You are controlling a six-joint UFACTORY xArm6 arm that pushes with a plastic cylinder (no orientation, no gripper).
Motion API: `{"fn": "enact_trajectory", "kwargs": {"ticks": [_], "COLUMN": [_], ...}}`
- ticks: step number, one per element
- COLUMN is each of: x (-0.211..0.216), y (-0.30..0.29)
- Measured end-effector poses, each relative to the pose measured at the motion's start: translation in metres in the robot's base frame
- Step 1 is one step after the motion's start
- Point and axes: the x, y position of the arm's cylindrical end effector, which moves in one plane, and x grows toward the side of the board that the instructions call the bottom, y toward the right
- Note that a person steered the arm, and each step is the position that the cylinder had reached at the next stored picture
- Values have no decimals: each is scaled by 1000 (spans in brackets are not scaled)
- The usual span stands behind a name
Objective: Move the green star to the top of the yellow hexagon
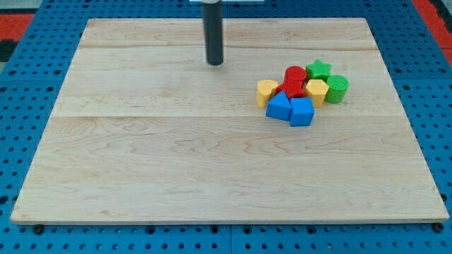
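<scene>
The green star (318, 68) sits at the top of a tight cluster at the view's right centre. The yellow hexagon (316, 91) lies just below it, touching or nearly touching. A green cylinder (337, 88) is at the hexagon's right. My tip (215, 63) is the end of a dark rod coming down from the view's top. It stands well to the left of the cluster, apart from every block.
The cluster also holds a red cylinder (294, 74), a red block (291, 89), a yellow heart-like block (266, 91) at the left, and two blue blocks (279, 106) (301, 111) at the bottom. The wooden board (141, 162) lies on a blue pegboard.
</scene>
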Motion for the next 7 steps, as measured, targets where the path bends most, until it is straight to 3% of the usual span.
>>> {"fn": "enact_trajectory", "kwargs": {"ticks": [2, 3, 4, 7], "x": [-19, 6, 27, 31], "y": [177, 209, 188, 173]}}
